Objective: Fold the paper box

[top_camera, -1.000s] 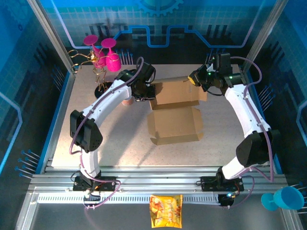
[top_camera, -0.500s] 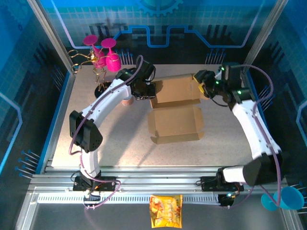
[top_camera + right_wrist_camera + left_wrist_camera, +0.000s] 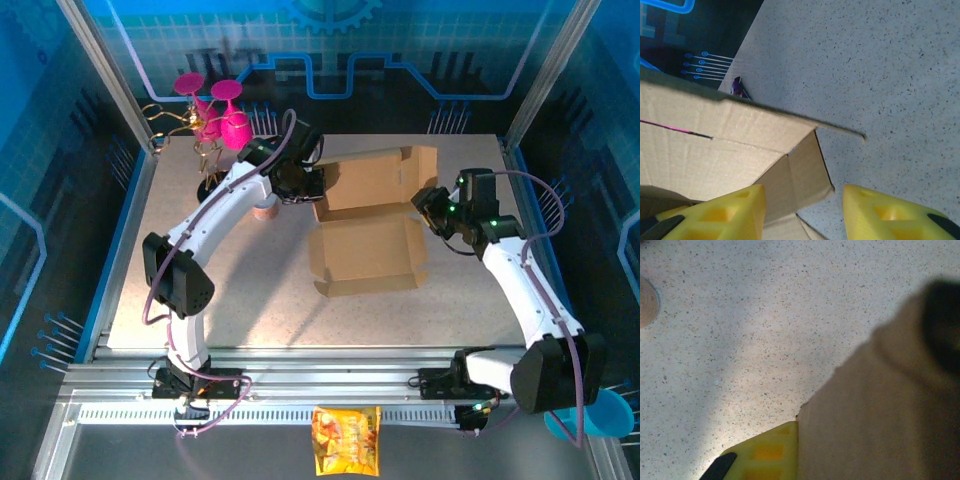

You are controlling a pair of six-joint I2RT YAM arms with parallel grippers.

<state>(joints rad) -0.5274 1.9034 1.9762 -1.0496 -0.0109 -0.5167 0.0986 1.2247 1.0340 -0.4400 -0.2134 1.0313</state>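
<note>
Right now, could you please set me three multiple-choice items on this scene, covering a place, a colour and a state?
1. Where does the small yellow snack bag lie?
A. on the speckled tabletop
B. on the grey metal ledge in front of the table
C. in a gripper

2. What colour are the plastic goblets at the far left corner?
A. green
B. white
C. pink

3. How is the right gripper?
A. open
B. shut on a goblet
C. shut on the snack bag

Key: 1 B, it lies off the tabletop; 2 C, plainly pink from above; 3 A, its yellow fingers stand apart.
</note>
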